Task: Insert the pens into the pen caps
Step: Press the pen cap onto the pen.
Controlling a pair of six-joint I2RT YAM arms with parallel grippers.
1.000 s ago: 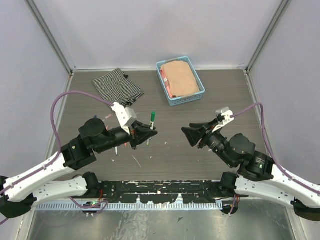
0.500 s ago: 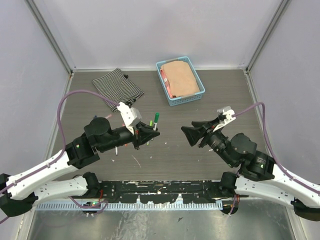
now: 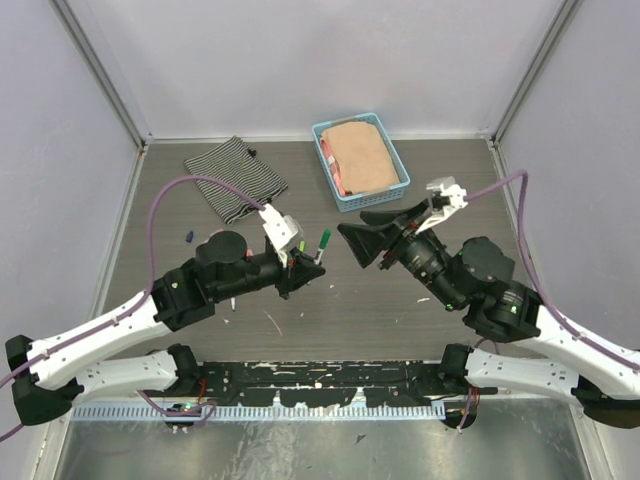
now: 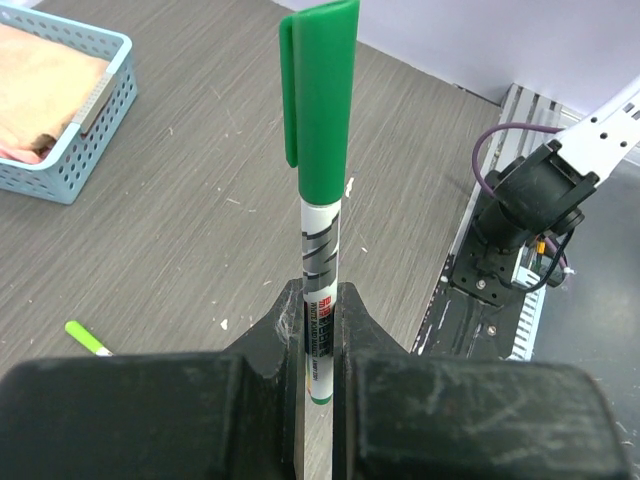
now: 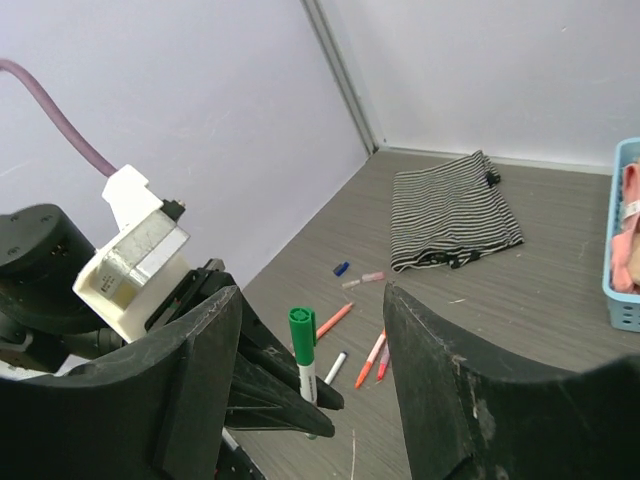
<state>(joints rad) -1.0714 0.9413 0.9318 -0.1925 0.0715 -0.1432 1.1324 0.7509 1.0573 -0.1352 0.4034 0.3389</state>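
Note:
My left gripper is shut on a white pen with a green cap and holds it upright above the table. The left wrist view shows the pen clamped between both fingers near its lower end. My right gripper is open and empty, just right of the pen. In the right wrist view the green cap stands between its spread fingers. Behind it on the table lie an orange pen, a white pen, an orange-red pen, a blue cap and a pale pink cap.
A blue basket holding folded cloth stands at the back centre. A striped cloth lies at the back left. A short light-green stick lies on the table near the left gripper. Grey walls close in both sides.
My left arm has carried the green-capped pen to the right and tilted it more to the right. My right gripper has moved left and up until its open fingers are just right of the pen.

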